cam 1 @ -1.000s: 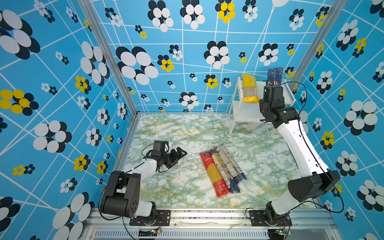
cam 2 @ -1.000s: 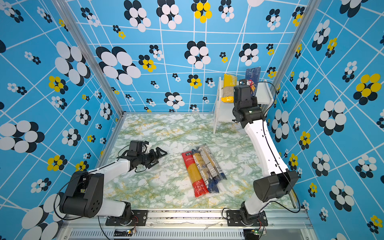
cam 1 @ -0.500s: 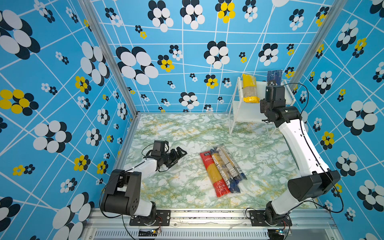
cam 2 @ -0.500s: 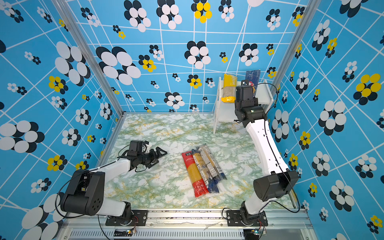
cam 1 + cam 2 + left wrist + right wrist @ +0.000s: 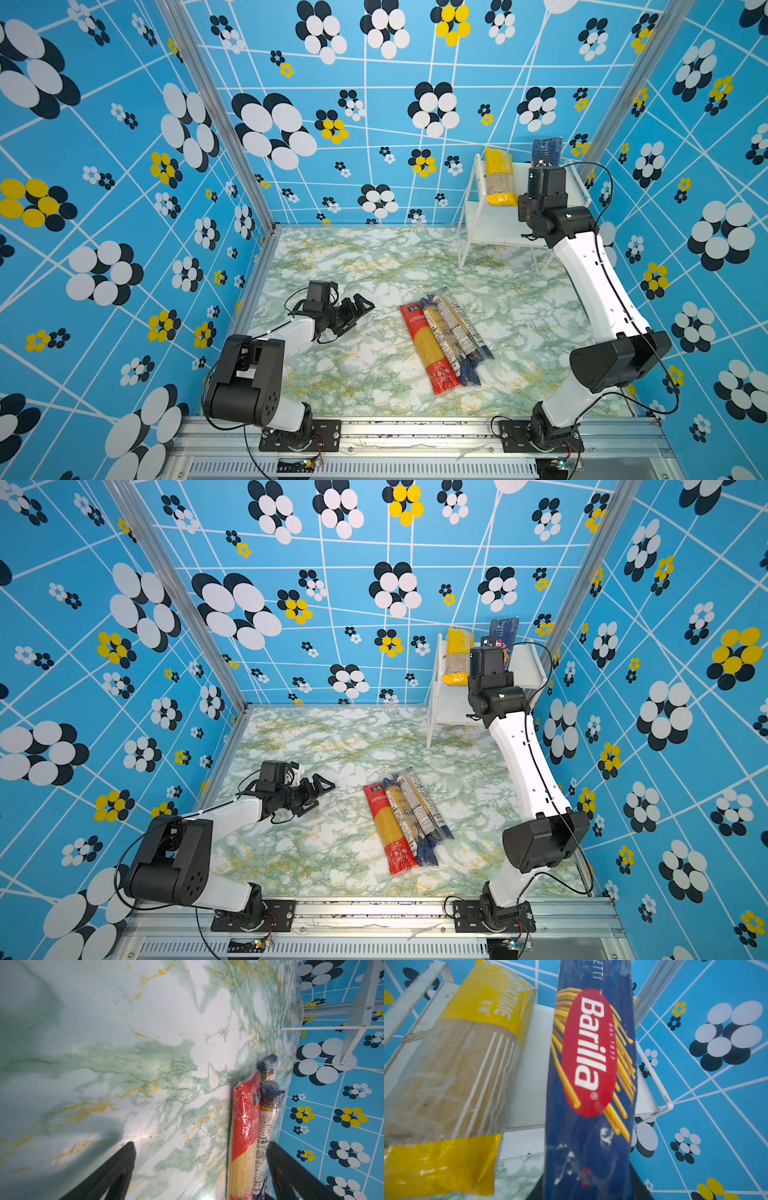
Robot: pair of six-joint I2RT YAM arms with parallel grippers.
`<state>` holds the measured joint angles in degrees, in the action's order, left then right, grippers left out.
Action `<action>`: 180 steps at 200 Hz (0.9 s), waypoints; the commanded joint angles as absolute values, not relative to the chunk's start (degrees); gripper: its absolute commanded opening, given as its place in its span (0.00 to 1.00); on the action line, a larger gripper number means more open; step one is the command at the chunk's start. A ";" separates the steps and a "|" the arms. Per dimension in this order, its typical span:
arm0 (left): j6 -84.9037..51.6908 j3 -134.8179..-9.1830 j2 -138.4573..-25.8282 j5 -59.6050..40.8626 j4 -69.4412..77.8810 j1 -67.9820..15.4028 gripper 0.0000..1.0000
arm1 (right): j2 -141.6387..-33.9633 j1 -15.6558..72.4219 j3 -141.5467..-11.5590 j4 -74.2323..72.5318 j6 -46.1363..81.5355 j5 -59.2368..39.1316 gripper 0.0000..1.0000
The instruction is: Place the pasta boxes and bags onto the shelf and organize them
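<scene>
Barilla spaghetti box (image 5: 591, 1064) sits clamped in the right pincer (image 5: 588, 1186) over the shelf (image 5: 494, 224) top board. Yellow pack (image 5: 498, 176) just beside it, already shelved. Left pincer (image 5: 358, 312) wide open and empty. Ahead of it, the red pack (image 5: 428, 353) and two clear packs (image 5: 451, 332) are not yet shelved.

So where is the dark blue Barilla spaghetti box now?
The dark blue Barilla box is far right in both top views, held by the right gripper over the top board of the white two-tier shelf, right of the yellow spaghetti bag.
</scene>
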<state>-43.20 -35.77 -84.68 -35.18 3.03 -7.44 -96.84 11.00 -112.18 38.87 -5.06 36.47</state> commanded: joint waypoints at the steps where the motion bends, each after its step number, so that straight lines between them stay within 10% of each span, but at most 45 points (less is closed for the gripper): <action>1: -41.97 -37.32 -84.91 -35.62 2.52 -6.76 0.99 | -95.21 10.39 -115.33 30.97 -3.25 38.41 0.00; 180: -41.57 -37.10 -84.55 -35.53 2.27 -6.60 0.99 | -96.93 9.11 -119.30 35.23 -1.16 36.89 0.00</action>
<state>-43.18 -35.86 -84.68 -35.18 3.01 -7.44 -97.60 9.34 -114.52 41.54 -3.22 35.14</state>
